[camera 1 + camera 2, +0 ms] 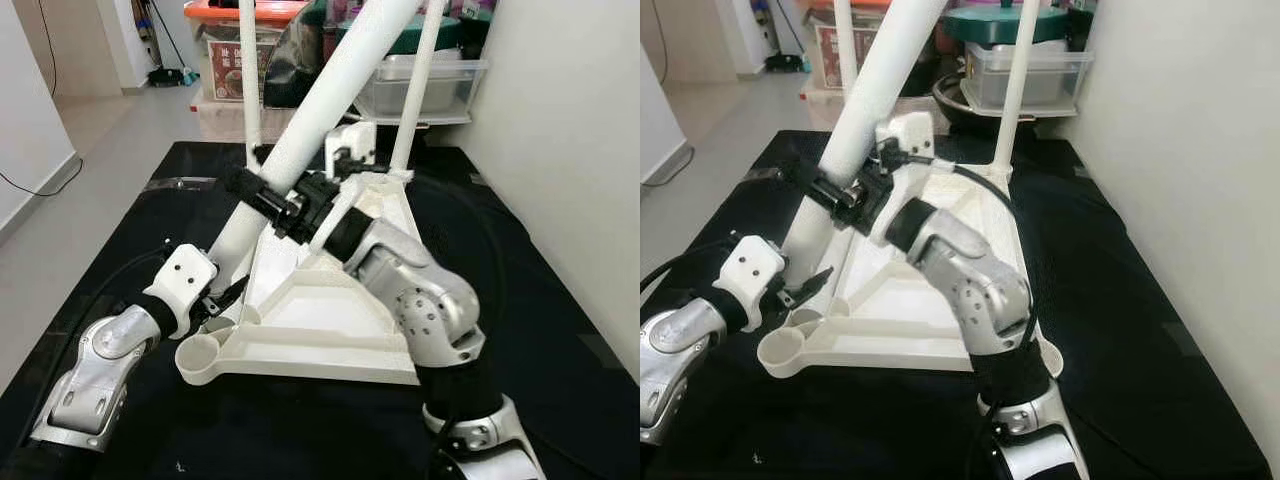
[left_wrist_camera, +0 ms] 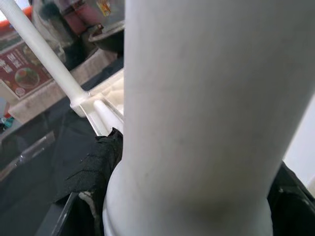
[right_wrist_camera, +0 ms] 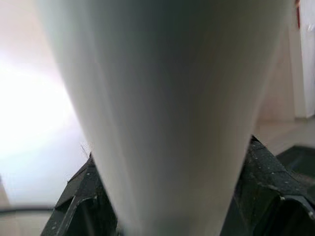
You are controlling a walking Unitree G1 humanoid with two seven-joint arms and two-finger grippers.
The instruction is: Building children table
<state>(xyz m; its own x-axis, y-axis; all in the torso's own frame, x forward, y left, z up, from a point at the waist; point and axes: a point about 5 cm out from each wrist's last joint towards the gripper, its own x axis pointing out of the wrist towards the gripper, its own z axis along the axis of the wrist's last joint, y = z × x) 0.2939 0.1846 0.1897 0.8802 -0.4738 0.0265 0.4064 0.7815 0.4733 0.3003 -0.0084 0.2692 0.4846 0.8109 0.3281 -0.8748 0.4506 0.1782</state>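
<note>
The white table top [image 1: 330, 305] lies upside down on a black mat [image 1: 545, 330]. Two thin white legs [image 1: 249, 80] [image 1: 418, 90] stand upright in its far corners. A thick white leg [image 1: 340, 85] leans over the top, its lower end near the left edge. My right gripper [image 1: 275, 200] is shut on this leg partway up, with a black finger [image 3: 81, 196] on either side. My left gripper [image 1: 228, 292] is shut on the leg's lower end, where its finger [image 2: 98, 167] presses beside the flange. An empty round socket [image 1: 200, 357] sits at the near left corner.
Clear storage boxes [image 1: 425, 85] and a red-lidded box [image 1: 235, 45] stand behind the mat. A white wall [image 1: 570, 150] runs close along the right. Pale floor [image 1: 90, 150] lies to the left.
</note>
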